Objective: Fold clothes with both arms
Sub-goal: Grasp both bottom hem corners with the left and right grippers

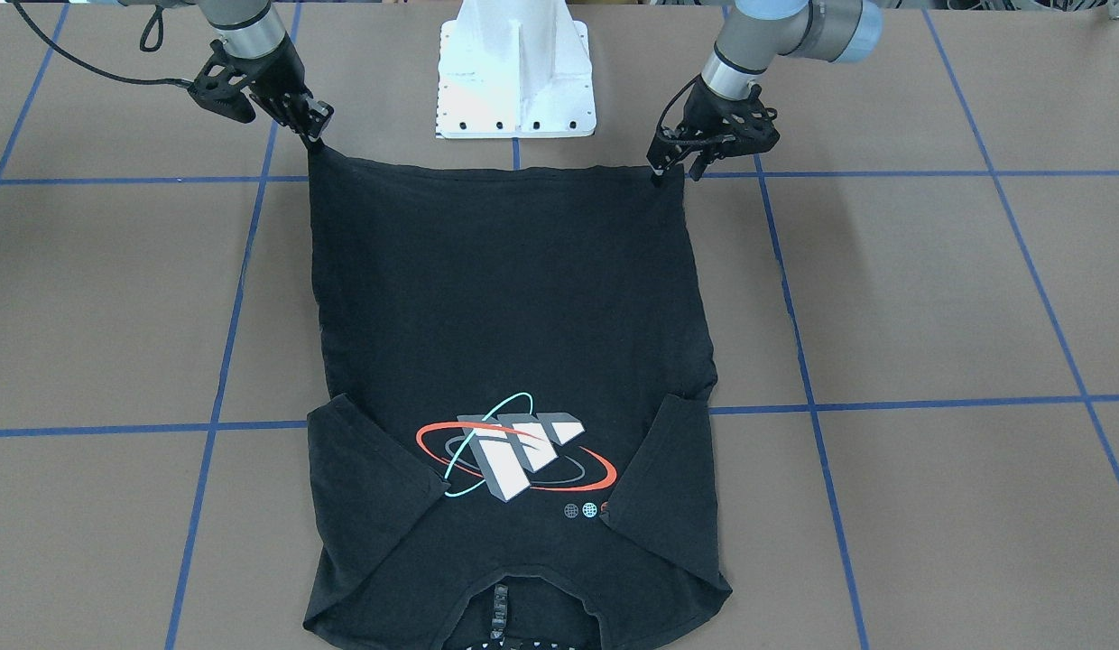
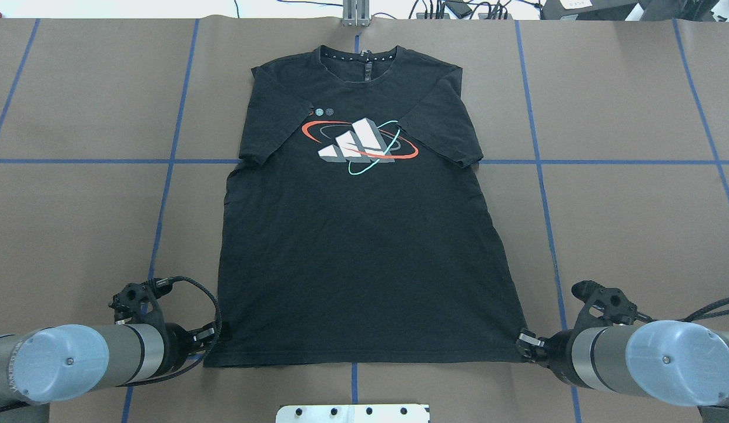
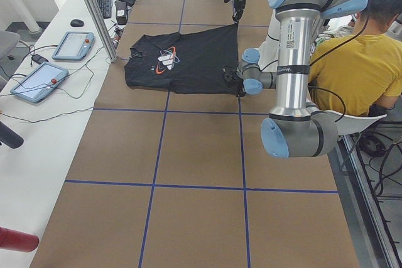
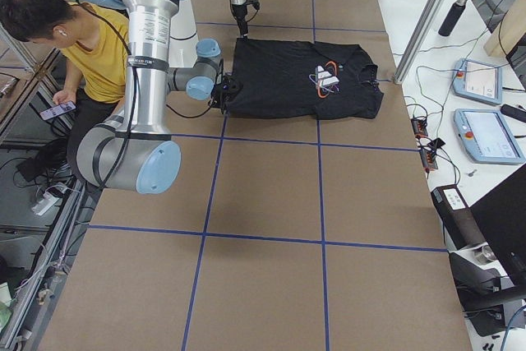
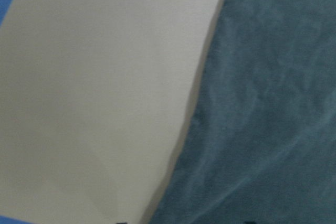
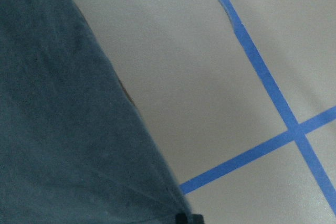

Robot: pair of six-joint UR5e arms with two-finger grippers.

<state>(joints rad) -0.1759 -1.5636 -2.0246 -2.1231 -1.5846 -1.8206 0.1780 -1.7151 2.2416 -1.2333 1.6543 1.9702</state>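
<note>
Two T-shirt [image 1: 505, 298] corners at left fingers [image 1: 661, 162], right fingers [image 1: 312, 125] — grip obscured.

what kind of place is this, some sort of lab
Most likely a robotics lab or data-collection cell: a left arm and a right arm reach to a T-shirt on a table gridded with blue tape, teach pendants sit on the side bench, and a person sits behind the robot.

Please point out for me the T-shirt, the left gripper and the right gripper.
T-shirt [image 2: 364, 247], overhead exterior view, plain middle of its body.
left gripper [image 2: 216, 333], overhead exterior view, between its jaws at the hem's corner.
right gripper [image 2: 523, 343], overhead exterior view, between its jaws at the other hem corner.
</note>
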